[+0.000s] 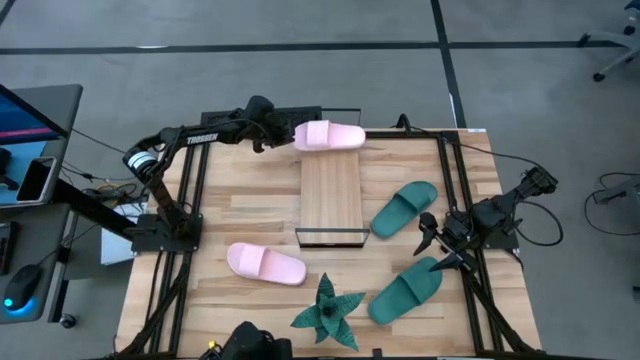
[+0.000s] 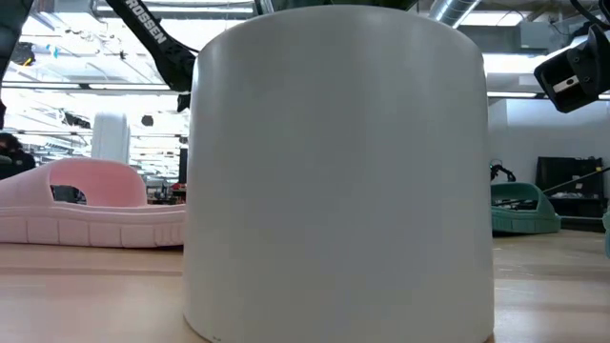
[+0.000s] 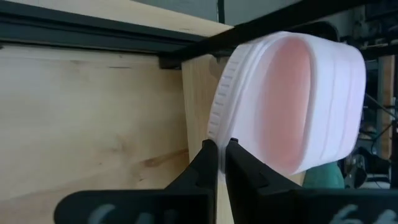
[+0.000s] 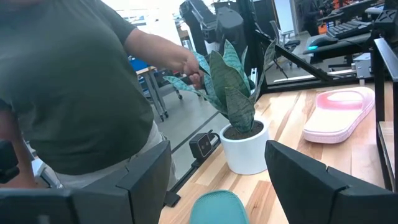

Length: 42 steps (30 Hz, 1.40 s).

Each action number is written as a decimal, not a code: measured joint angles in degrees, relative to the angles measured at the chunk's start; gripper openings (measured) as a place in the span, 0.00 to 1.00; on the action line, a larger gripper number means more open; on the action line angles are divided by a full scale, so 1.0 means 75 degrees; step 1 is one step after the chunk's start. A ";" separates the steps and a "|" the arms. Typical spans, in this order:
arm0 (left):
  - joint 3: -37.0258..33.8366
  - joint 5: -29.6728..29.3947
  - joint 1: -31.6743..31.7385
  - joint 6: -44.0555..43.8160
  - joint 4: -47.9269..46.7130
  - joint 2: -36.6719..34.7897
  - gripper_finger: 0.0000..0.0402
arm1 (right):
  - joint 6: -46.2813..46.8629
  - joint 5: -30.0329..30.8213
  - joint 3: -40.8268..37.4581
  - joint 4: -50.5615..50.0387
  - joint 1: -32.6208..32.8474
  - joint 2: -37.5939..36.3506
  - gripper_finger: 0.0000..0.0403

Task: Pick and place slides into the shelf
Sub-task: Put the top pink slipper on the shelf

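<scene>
Here, in the high view, the left gripper sits at the upper centre of the frame, its fingers pinched nearly together on the edge of a pink slide. That slide lies across the far end of the shelf, the long slatted board running down the middle of the frame. The left wrist view shows the same grip close up: the 2 dark fingers meet on the slide's pale rim, with the shelf's black frame just behind it.

The second pink slide lies flat on the table at lower left of centre, well apart from the shelf. 2 teal slides rest to the right of the shelf: 1 just beside its near right corner, the other lower down, near the plant at the bottom centre.

The right gripper hovers at the right of the frame between the 2 teal slides, fingers spread wide with nothing between them. In the right wrist view, a person in a dark green shirt stands beside the table, a hand at the plant's leaves.
</scene>
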 joint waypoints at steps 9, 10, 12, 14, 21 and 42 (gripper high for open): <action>0.0000 -0.0149 -0.0006 0.0017 -0.0003 0.0000 0.00 | 0.0000 0.0000 0.0002 0.0000 0.0000 0.0001 0.63; 0.0000 -0.0172 -0.0006 0.0017 -0.0006 0.0000 0.00 | 0.0002 0.0000 0.0002 0.0000 0.0000 0.0001 0.63; 0.0000 -0.0187 -0.0012 0.0015 -0.0006 0.0000 0.00 | 0.0002 0.0000 0.0002 0.0000 0.0000 0.0000 0.63; 0.0000 -0.0187 -0.0012 0.0013 -0.0006 0.0000 0.00 | 0.0002 0.0000 0.0001 0.0000 0.0000 0.0000 0.63; 0.0000 -0.0248 -0.0012 -0.0020 -0.0029 0.0000 0.00 | 0.0001 0.0000 0.0002 0.0000 0.0000 0.0000 0.63; -0.0006 -0.0453 -0.0314 -0.0315 -0.0062 -0.0003 0.00 | 0.0000 0.0000 0.0002 0.0000 0.0000 0.0000 0.63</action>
